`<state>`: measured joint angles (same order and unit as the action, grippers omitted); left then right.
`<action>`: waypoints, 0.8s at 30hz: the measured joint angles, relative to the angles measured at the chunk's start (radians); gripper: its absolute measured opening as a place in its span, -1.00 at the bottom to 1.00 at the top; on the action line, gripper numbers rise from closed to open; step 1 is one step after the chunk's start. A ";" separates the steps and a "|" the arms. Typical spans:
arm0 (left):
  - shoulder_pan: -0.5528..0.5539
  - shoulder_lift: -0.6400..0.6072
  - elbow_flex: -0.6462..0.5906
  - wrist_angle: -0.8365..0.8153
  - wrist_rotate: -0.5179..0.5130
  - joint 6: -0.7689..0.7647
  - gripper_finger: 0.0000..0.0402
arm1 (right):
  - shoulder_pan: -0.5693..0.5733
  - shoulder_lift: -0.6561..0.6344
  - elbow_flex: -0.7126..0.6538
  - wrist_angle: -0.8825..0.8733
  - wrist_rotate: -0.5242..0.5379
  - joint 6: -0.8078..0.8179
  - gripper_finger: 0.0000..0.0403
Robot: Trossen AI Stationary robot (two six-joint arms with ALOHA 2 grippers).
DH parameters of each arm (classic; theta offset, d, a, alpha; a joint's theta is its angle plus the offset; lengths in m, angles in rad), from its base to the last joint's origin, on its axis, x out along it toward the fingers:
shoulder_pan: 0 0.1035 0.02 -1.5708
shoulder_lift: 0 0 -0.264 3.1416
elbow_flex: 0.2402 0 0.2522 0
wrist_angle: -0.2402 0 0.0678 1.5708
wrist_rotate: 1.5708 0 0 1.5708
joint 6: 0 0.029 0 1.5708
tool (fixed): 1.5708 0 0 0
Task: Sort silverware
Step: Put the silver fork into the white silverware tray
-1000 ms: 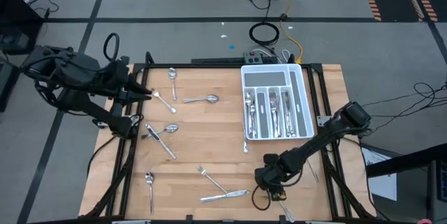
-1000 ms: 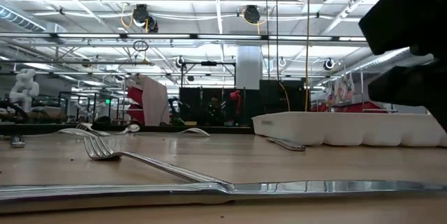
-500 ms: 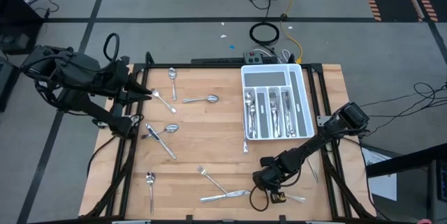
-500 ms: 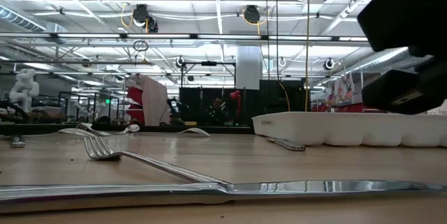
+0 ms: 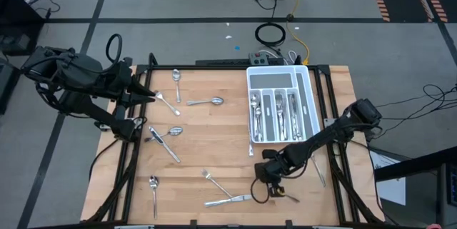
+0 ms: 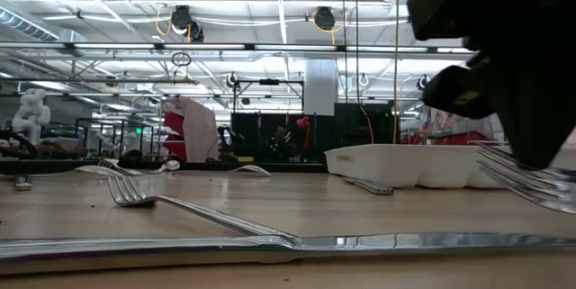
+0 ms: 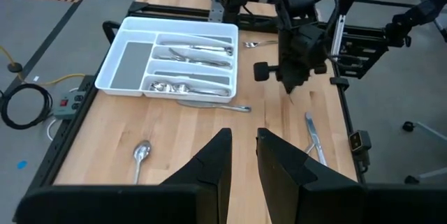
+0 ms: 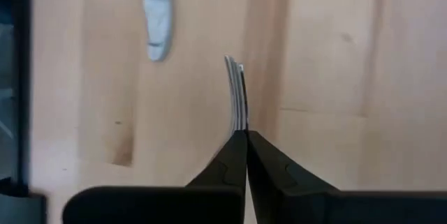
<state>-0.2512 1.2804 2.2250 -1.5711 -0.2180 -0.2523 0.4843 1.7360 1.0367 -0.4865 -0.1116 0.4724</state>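
From above we cannot make out what the right gripper carries; it sits just in front of the white tray, on the near side of the table. The right wrist view settles it: the fingers are pinched tight on a fork, its tines sticking out past the tips, above bare wood. The low view shows those tines clear of the tabletop, cut off at the picture's edge. The tray's compartments already hold silverware; which pieces lie in which slot we cannot tell. More spoons, forks and knives lie scattered left of the tray. The left gripper waits at the far-left table edge, well apart from the tray, fingers slightly apart, empty.
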 joint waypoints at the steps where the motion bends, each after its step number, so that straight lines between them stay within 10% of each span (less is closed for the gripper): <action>1: 0.000 0.000 0.000 0.000 0.000 0.000 -0.64 | -0.010 -0.003 0.000 -0.011 0.009 -0.009 -1.00; 24: 0.000 0.000 -0.031 0.000 -0.004 0.000 -0.64 | -0.126 -0.005 0.000 -0.004 0.001 -0.119 -0.99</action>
<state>-0.2512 1.2804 2.1938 -1.5706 -0.2221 -0.2528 0.3588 1.7313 1.0370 -0.4904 -0.1104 0.3534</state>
